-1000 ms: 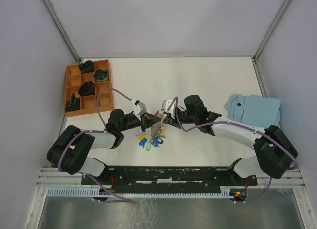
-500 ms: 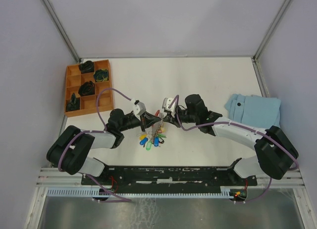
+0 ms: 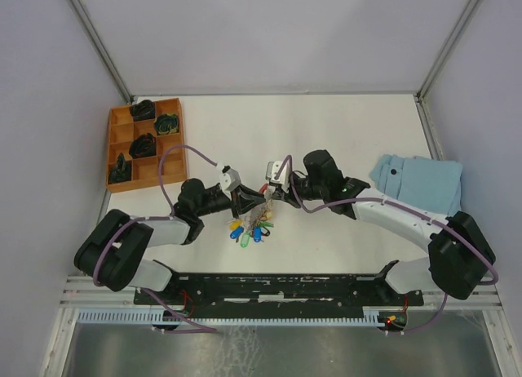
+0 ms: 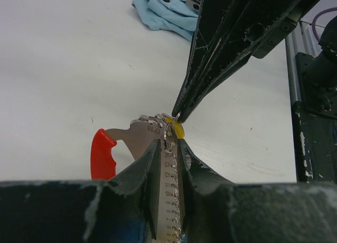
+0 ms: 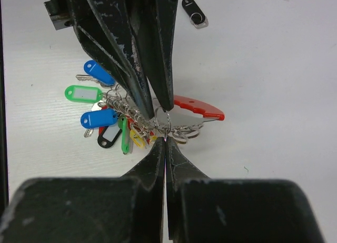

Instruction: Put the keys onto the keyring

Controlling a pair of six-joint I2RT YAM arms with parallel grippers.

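Observation:
The keyring is a grey ring-and-chain cluster with a curved red piece, held just above the table between my two grippers. The keys hang from it with blue, green and yellow tags, and show in the top view. My left gripper is opening around the keyring's numbered metal plate and chain. My right gripper is shut, its tips pinching the lower edge of a small split ring. The two grippers' tips almost touch.
An orange compartment tray with dark parts stands at the far left. A light blue cloth lies at the right. A loose black tag lies on the white table beyond the cluster.
The left gripper has begun to open and the right has stayed shut at the keyring. The right wrist has shifted slightly to the left and away from me. The hanging keys have barely moved.

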